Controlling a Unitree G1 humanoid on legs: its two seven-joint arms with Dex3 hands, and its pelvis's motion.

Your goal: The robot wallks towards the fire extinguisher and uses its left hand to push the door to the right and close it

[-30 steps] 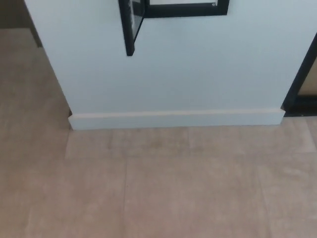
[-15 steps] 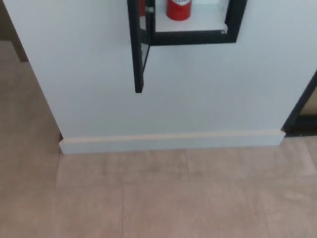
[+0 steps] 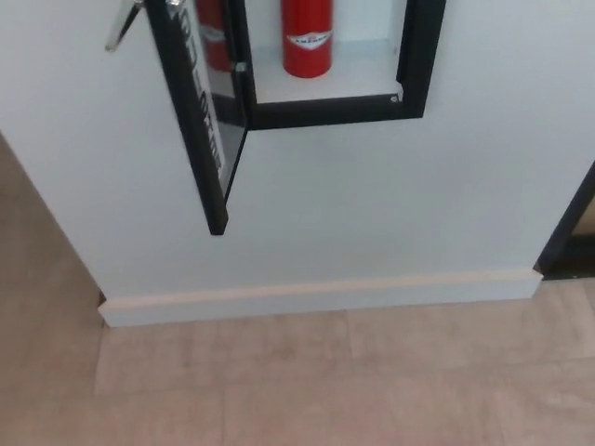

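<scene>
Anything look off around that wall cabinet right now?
Only the cabinet door: it hangs open, swung out to the left of the recess, leaving the fire extinguisher exposed. Nothing looks damaged or spilled, and neither robot hand is in view.

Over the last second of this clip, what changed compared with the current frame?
Only the camera moved: the view tilted up and drew closer, so the fire extinguisher and more of the cabinet now show. The door hangs open to the left as before, with its handle now in view. Neither hand shows, and nothing was touched or taken hold of.
</scene>
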